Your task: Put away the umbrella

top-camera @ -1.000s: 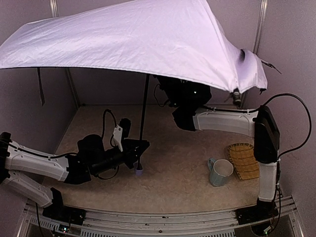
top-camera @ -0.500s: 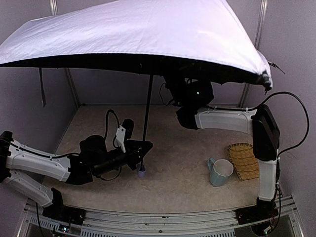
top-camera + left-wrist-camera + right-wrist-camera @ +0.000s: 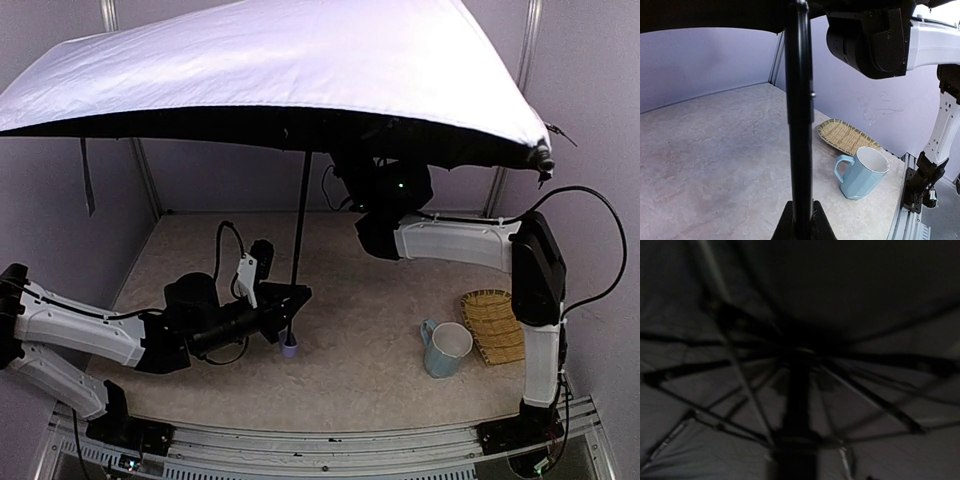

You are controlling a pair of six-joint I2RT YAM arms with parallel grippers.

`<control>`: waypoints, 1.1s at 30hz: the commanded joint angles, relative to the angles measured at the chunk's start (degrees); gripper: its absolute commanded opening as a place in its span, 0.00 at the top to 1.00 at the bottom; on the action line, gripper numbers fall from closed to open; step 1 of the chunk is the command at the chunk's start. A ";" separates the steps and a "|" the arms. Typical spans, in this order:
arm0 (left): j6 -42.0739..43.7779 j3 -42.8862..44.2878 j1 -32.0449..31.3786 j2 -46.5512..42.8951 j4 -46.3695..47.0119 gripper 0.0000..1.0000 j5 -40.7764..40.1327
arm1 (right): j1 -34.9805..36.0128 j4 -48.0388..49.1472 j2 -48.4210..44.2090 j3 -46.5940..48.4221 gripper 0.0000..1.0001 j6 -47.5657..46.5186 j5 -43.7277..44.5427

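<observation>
Overhead, the open umbrella fills the whole upper part of the top view. Its pale lavender-grey fabric is spread wide above both arms, with the black lining showing along the near edge. The right wrist camera looks straight up into that lining, where dark ribs fan out from the hub.

Below it lies the beige table, with lavender walls behind.

The right arm reaches from the right side up towards the centre. The right gripper is tucked under the canopy close to the shaft. It sits in deep shadow and its fingers show in no view, so it cannot be told whether it is wide, narrow or gripping anything.

The left arm stretches low across the table from the left. The left gripper is clamped tight on the thin black shaft near its lower end, holding the umbrella upright with a slight lean.

A woven tray rests at the right edge of the table. A pale blue mug stands upright just beside the tray, on its left.

The small lavender handle knob hangs just under the left gripper, well above the table surface.
</observation>
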 commanded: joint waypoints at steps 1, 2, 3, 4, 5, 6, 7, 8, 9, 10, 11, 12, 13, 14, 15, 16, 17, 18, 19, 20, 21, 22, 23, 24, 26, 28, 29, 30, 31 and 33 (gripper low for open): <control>2.05 3.19 -0.40 0.18 4.38 1.00 -0.28 | 0.15 -0.42 0.69 3.23 0.47 -0.21 -2.48; 2.02 3.19 -0.41 0.16 4.38 1.00 -0.28 | 0.14 -0.43 0.63 3.35 0.49 -0.26 -2.53; 2.00 3.19 -0.35 0.19 4.38 1.00 -0.28 | 0.09 -0.48 0.64 3.55 0.51 -0.61 -2.65; 2.11 3.19 -0.41 0.15 4.26 1.00 -0.30 | 0.11 -0.77 0.52 3.84 0.54 -0.95 -3.06; 2.09 3.19 -0.37 0.18 4.21 1.00 -0.36 | 0.14 -1.34 0.39 4.08 0.60 -1.10 -3.36; 2.20 3.19 -0.41 0.19 4.20 1.00 -0.36 | 0.15 -1.91 0.33 4.14 0.64 -1.02 -3.51; 2.21 3.19 -0.41 0.13 4.20 1.00 -0.36 | 0.10 -1.97 0.33 4.00 0.67 -0.80 -3.55; 2.21 3.19 -0.36 0.11 4.20 1.00 -0.44 | 0.13 -1.61 0.39 3.75 0.68 -0.46 -3.41; 2.19 3.19 -0.41 0.11 4.28 1.00 -0.45 | 0.10 -1.10 0.48 3.45 0.68 -0.22 -3.18; 2.15 3.21 -0.39 0.02 4.29 1.00 -0.44 | 0.10 -0.68 0.57 3.21 0.69 -0.10 -3.08; 2.16 3.27 -0.39 0.02 4.29 1.00 -0.43 | 0.10 -0.45 0.59 3.01 0.70 0.04 -2.96; 2.25 3.28 -0.41 -0.04 4.23 1.00 -0.42 | 0.12 -0.43 0.59 2.89 0.71 0.15 -2.88; 2.16 3.28 -0.40 -0.05 4.16 1.00 -0.37 | 0.13 -0.37 0.60 2.74 0.74 0.14 -2.89; 2.21 3.21 -0.37 -0.07 4.08 1.00 -0.41 | 0.13 -0.27 0.51 2.59 0.78 0.18 -2.62; 2.21 3.20 -0.47 -0.15 4.01 1.00 -0.45 | 0.06 -0.03 0.48 2.42 0.81 0.12 -2.38; 2.29 3.19 -0.50 -0.22 3.90 1.00 -0.52 | 0.03 0.22 0.30 2.22 0.84 -0.09 -2.22; 2.38 3.12 -0.50 -0.24 3.82 1.00 -0.68 | -0.06 0.34 0.10 2.07 0.86 -0.28 -2.11; 2.43 3.04 -0.50 -0.21 3.85 1.00 -0.68 | -0.03 0.36 -0.12 1.94 0.87 -0.46 -2.08; 2.47 3.02 -0.50 -0.19 3.85 1.00 -0.76 | -0.06 0.28 -0.30 1.84 0.88 -0.80 -2.14; 2.45 3.02 -0.50 -0.16 3.84 1.00 -0.81 | -0.08 0.32 -0.43 1.76 0.93 -0.91 -2.14; 2.55 3.02 -0.50 -0.10 3.89 1.00 -0.82 | -0.12 0.44 -0.52 1.64 0.97 -1.06 -2.21; 2.53 3.02 -0.50 0.01 3.91 1.00 -0.82 | -0.14 0.79 -0.55 1.44 1.00 -1.30 -2.33; 2.54 3.02 -0.50 0.06 3.94 1.00 -0.74 | -0.19 1.29 -0.60 1.25 1.00 -1.47 -2.32; 2.56 3.02 -0.50 0.10 3.92 1.00 -0.67 | -0.25 1.77 -0.63 1.00 1.00 -1.49 -2.12; 2.66 2.95 -0.50 0.18 3.87 1.00 -0.74 | -0.33 1.88 -0.92 0.77 1.00 -1.57 -2.26; 2.65 2.85 -0.46 0.12 3.85 1.00 -0.85 | -0.39 1.73 -1.12 0.79 1.00 -2.32 -2.71; 2.59 2.80 -0.45 0.11 3.84 1.00 -0.93 | -0.41 2.02 -1.23 0.77 0.96 -2.51 -2.85; 2.68 2.76 -0.50 0.11 3.85 1.00 -0.97 | -0.41 2.35 -1.28 0.67 0.83 -2.35 -2.78; 2.78 2.82 -0.50 0.17 3.83 1.00 -0.98 | -0.42 3.00 -1.24 0.74 0.74 -2.29 -2.72; 2.80 2.88 -0.50 0.17 3.85 1.00 -0.98 | -0.40 3.30 -1.14 1.14 0.70 -2.32 -2.95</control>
